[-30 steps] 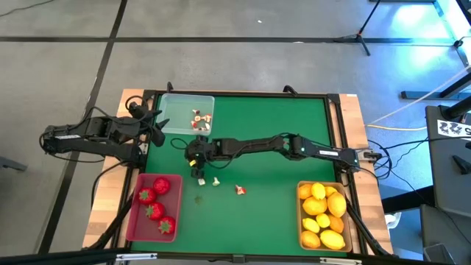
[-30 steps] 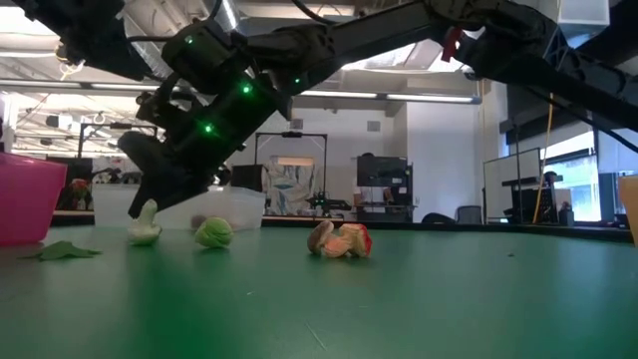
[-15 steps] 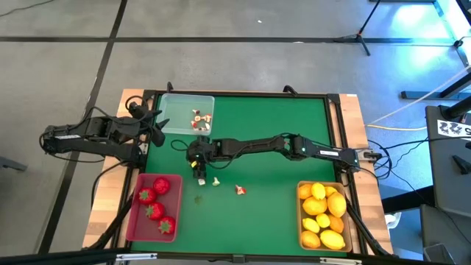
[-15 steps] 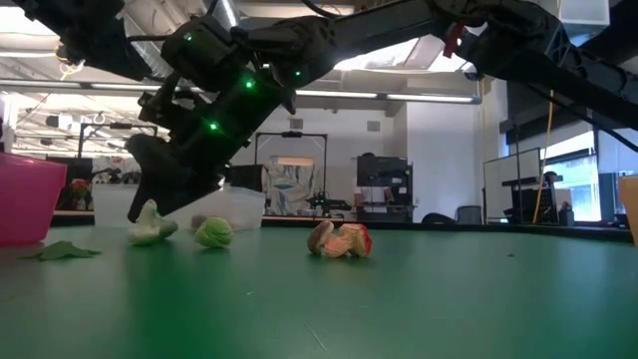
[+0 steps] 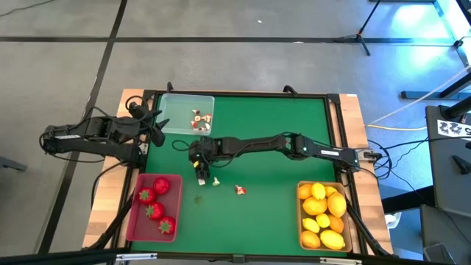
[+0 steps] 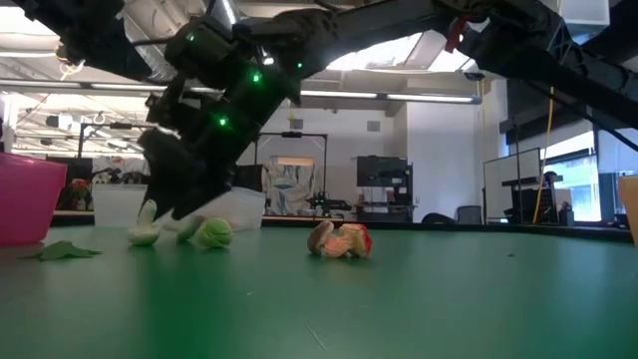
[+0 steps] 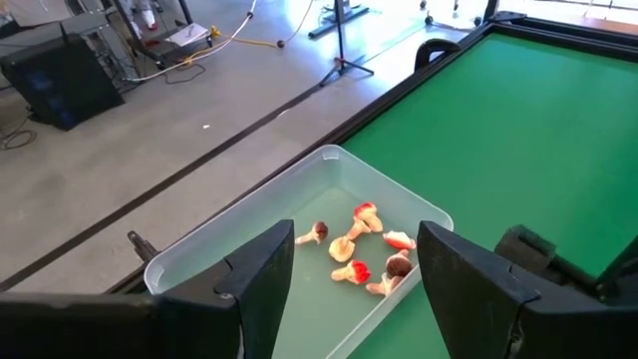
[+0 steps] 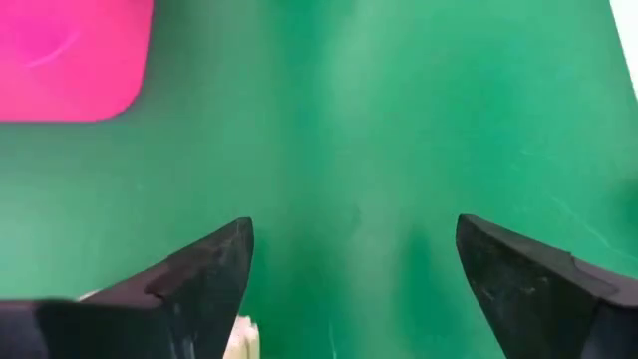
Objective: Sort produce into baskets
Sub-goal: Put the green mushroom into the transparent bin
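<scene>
At mat centre-left, the right arm stretches across, its right gripper [image 5: 200, 174] tipped down, jaws spread wide and empty. A white mushroom bit [image 6: 145, 232] sits on the mat just beside the fingertips, ungripped. Three baskets: clear tray [image 5: 171, 103] at eleven o'clock, red tray [image 5: 137, 221] at seven with four strawberries, tan tray [image 5: 300, 221] at five. The left gripper [image 5: 157, 125] waits beside the clear tray, jaws apart.

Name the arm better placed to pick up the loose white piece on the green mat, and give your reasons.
Right. The right gripper hangs open directly beside the white piece at mid-table. The left gripper waits off the mat's edge by the clear tray, farther away.
</scene>
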Available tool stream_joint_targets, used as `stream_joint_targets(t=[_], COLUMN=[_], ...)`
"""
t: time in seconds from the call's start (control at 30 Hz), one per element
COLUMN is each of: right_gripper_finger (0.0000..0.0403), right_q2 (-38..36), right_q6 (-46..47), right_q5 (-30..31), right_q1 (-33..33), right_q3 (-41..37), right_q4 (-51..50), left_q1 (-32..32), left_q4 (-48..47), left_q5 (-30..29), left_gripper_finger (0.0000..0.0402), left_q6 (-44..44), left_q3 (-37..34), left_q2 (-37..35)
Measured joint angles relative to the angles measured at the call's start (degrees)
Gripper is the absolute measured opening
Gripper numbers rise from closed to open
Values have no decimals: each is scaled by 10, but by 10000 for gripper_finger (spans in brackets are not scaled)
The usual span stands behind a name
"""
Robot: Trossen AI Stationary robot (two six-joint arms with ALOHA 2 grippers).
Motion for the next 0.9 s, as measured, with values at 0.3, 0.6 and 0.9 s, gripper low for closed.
stream_joint_targets(t=[0.3, 0.6, 0.9], right_gripper_finger=[347, 347, 347], right_q2=[-37, -37, -33], right_q6=[-2, -4, -4], right_q5=[-18, -36, -31], right_q1=[8, 32, 29], right_q3=[0, -8, -17], right_q4=[-102, -149, -106], left_q1=[0, 0, 0], left_q4=[0, 0, 0], left_q5=[0, 0, 0], left_gripper_finger=[210, 210, 210], left_q6=[0, 0, 0], left_q3=[0, 0, 0], left_q2=[0, 0, 0])
